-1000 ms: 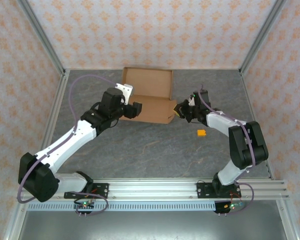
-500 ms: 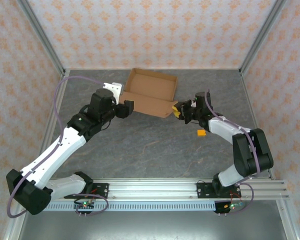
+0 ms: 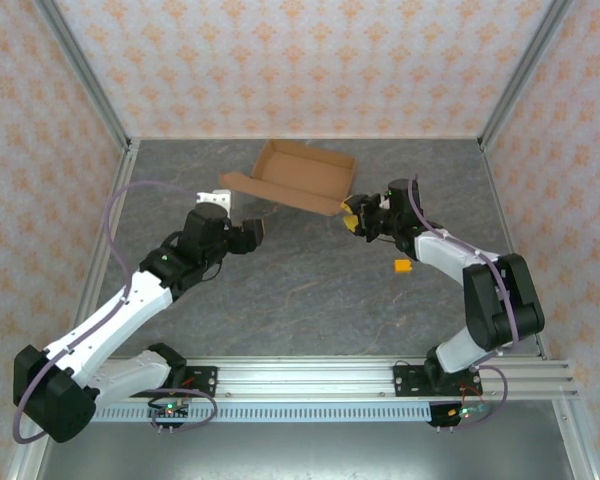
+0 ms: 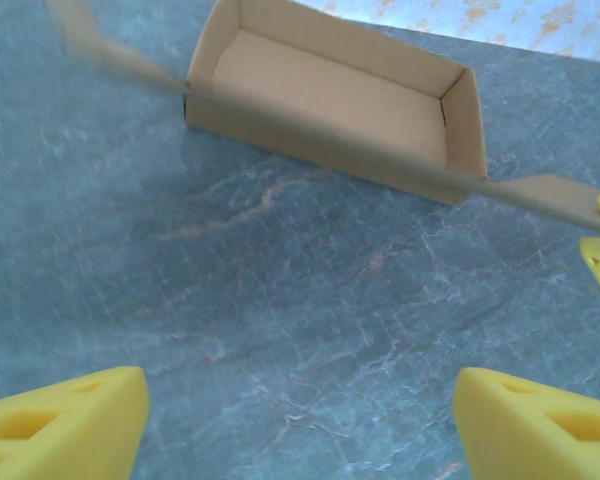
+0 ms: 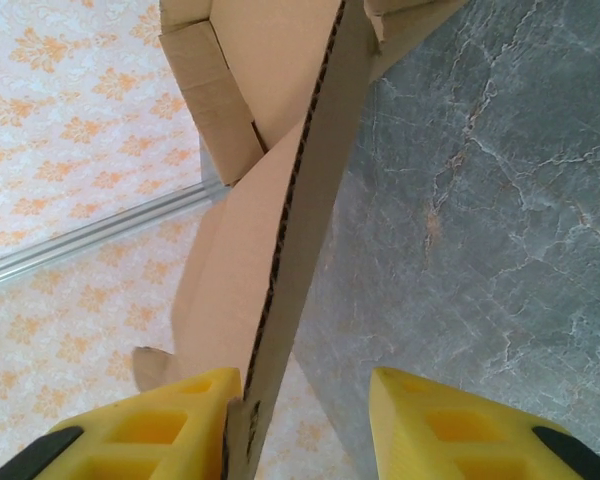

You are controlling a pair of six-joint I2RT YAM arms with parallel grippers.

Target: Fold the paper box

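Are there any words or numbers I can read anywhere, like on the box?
None. The plain brown cardboard paper box has no print, the tiny orange block is too small to tell, and the wallpaper carries orange flower shapes, not letters.

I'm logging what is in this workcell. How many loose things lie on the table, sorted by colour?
Brown: 1, the paper box
Orange: 1, the small block
Total: 2
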